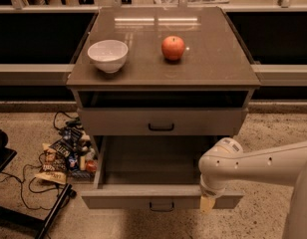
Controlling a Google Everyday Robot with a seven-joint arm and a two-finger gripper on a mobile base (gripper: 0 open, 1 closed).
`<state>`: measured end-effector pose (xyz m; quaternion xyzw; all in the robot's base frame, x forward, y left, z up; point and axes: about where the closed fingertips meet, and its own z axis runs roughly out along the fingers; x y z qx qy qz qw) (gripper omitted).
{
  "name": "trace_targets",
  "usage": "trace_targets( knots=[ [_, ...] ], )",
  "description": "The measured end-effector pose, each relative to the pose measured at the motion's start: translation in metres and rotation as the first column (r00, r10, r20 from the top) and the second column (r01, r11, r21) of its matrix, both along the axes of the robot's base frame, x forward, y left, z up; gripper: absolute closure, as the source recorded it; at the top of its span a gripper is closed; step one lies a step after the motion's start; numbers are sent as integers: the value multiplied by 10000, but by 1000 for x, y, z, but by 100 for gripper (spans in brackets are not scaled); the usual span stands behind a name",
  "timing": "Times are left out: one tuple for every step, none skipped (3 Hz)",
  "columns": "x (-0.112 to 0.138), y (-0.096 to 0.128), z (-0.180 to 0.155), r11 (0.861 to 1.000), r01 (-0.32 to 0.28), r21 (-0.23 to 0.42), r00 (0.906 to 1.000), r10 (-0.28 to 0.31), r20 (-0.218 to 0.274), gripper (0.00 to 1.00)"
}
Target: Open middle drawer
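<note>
As the camera view looks down on the grey-beige cabinet [208, 68], you have a smooth brown-grey top with a white bowl [107, 55] on its left side and a red apple [173, 48] near the middle, the two well apart. A pale rail [29, 74] runs behind, with dark recesses above and below it, and the floor [273, 133] is speckled stone.

Below the top there's a dark slot, then the upper drawer front [203, 122] with its own black handle. And there's the middle drawer [123, 199], pulled well out toward you, plain grey inside showing, its small black handle [161, 206] centred on the front.

Your arm [263, 166] comes in from the right, white and thick, its wrist over the drawer's right front corner. The gripper [207, 203] hangs at the drawer front, right of the handle. Only a tan piece of it shows below the wrist, so I cannot tell how wide it stands.

Edges now: the drawer's front juts out past the cabinet. To its left, a heap of snack packets and cables [64, 156] lies on the floor beside the cabinet, and a black stand leg [49, 215] slants across the lower left corner. Open floor lies to the right, under the arm.
</note>
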<state>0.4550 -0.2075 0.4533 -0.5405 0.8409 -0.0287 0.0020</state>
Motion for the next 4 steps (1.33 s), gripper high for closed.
trace_targets(
  knots=[
    [0,0,0,10000,-2,-1,10000,2,-10,0],
    [0,0,0,10000,-1,1,10000,1,-12,0],
    [-5,-1,-10,9994,134,312,9996,-126,-243,0],
    [-35,3,-37,9932,491,1052,9922,-364,-1192,15]
  ],
)
